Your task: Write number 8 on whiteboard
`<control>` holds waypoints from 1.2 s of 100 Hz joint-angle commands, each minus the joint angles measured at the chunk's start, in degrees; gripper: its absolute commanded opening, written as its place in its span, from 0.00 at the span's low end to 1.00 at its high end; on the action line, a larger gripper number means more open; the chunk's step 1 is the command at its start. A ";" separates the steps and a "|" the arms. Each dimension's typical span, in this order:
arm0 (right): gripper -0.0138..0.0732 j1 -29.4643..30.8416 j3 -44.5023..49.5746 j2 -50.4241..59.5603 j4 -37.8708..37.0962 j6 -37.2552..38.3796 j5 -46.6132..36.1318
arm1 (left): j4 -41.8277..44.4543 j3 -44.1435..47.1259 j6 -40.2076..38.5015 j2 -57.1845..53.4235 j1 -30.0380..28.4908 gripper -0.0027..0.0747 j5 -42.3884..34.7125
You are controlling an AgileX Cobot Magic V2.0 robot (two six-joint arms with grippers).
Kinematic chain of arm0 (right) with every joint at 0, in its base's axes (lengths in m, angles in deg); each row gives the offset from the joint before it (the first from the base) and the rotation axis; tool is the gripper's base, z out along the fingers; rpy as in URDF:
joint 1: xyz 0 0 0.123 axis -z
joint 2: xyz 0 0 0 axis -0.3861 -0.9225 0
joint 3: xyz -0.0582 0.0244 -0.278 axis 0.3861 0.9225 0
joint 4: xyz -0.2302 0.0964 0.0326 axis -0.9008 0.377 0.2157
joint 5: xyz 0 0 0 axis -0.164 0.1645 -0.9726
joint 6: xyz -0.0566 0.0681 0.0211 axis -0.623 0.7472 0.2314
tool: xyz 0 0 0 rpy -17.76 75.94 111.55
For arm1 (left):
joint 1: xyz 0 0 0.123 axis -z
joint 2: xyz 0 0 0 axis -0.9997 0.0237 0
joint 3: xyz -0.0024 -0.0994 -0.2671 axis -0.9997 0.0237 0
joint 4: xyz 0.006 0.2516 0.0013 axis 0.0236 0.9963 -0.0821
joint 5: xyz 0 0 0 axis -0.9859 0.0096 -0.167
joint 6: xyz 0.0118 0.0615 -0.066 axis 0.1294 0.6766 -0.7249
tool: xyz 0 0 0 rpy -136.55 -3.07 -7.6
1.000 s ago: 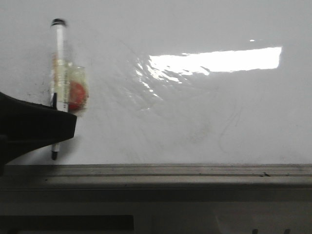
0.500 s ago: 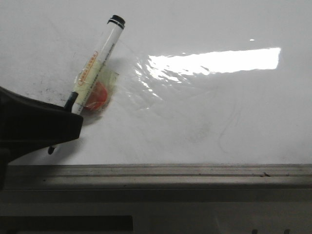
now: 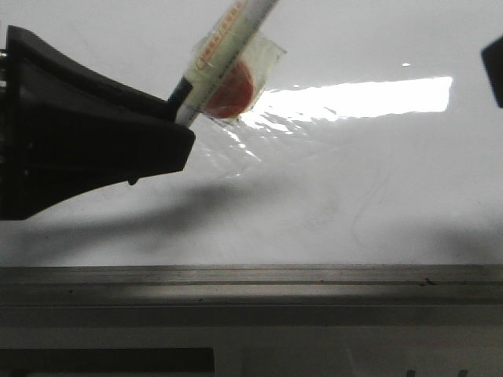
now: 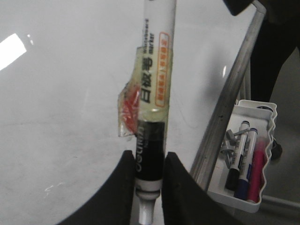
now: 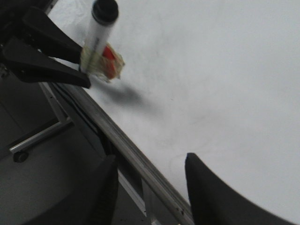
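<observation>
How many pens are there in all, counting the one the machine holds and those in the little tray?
Marker in the left pincer: 1
Black-capped marker in the tray: 1
Blue-capped marker: 1
Pink marker: 1
Total: 4

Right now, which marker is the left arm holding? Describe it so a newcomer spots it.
Start at the whiteboard filling the front view, then find the black left gripper over its left side. Clamped in it is a white marker, the only one with crumpled tape and a red patch, unlike those in the side tray.
</observation>
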 commanded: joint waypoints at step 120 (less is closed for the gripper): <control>0.08 -8.57 -10.73 -20.00 6.95 -0.57 -17.23 | 2.95 -1.84 -0.71 -1.04 0.00 0.42 -3.30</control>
